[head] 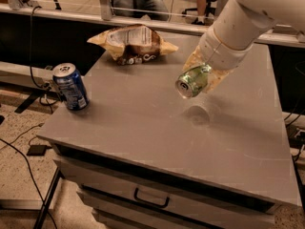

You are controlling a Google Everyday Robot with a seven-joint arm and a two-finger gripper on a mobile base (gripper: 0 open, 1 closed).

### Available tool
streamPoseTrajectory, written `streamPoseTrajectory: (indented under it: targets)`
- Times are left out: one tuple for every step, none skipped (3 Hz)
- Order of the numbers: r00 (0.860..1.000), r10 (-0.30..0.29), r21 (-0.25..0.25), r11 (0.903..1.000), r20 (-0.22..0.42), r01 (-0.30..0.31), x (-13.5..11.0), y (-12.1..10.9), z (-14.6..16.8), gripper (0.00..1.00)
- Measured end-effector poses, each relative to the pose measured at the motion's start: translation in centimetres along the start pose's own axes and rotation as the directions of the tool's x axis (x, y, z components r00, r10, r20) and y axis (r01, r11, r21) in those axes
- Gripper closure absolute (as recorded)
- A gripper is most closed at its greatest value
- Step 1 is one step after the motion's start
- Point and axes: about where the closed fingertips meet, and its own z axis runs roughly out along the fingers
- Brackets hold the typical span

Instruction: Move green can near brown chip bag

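Two cans show: the green can [189, 82] hangs tilted above the table [143, 128], silver end toward the camera, clamped in the jaws of the gripper [204, 74], while a dark blue can [70, 86] stands upright near the table's left edge. The brown chip bag [132, 43] lies at the far side, apart from the green can.

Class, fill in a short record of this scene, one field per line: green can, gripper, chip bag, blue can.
green can: tilted, lifted off the table, silver end toward camera
gripper: above the table's right half, closed on the green can
brown chip bag: lying at the far edge, apart from the can
blue can: upright, at the left edge
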Motion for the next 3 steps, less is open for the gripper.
streamPoseTrajectory:
  targets:
    - [1.0,0.001,0.075,0.9972,-0.009,0.0,0.7,-2.3,1.0,1.0]
    - [1.0,0.004,0.139,0.9903,-0.01,-0.003,1.2,-4.9,2.2,1.0]
    - [1.0,0.001,0.166,0.986,0.003,-0.002,1.2,-7.4,4.1,0.86]
